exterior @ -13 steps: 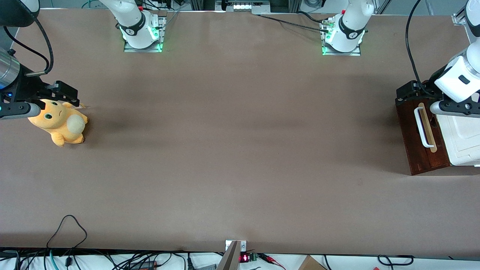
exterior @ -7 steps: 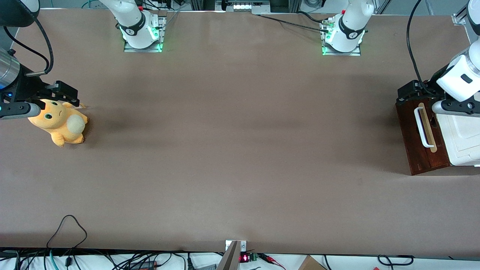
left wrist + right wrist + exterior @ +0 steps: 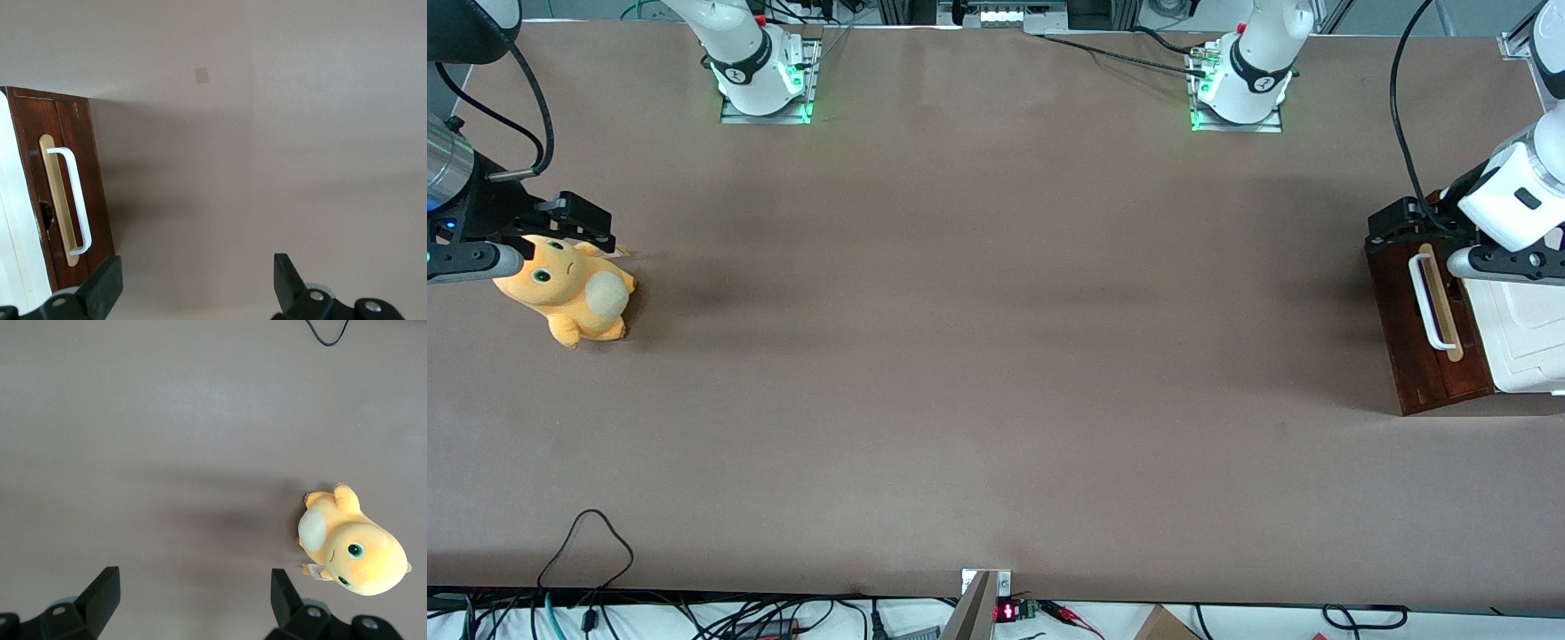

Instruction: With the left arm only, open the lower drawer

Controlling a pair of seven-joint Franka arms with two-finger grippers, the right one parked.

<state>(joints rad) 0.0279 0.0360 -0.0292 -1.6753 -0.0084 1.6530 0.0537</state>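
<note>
Dark red-brown lower drawer (image 3: 1418,333) front in polished wood, grain showing — white handle (image 3: 75,200) smooth, plastic-looking, over a tan matt strip (image 3: 55,200). White cabinet top (image 3: 1525,333) moulded, dull sheen. Glossy white shell on the left arm (image 3: 1516,200), black matt bands and cables. Gripper (image 3: 197,290) above the surface just in front of the drawer, jaws wide apart, matt black with small metal screws. Brown surface (image 3: 978,356) matt, faintly creased like paper or cloth. Orange plush toy (image 3: 569,293) — soft, fuzzy fabric.
</note>
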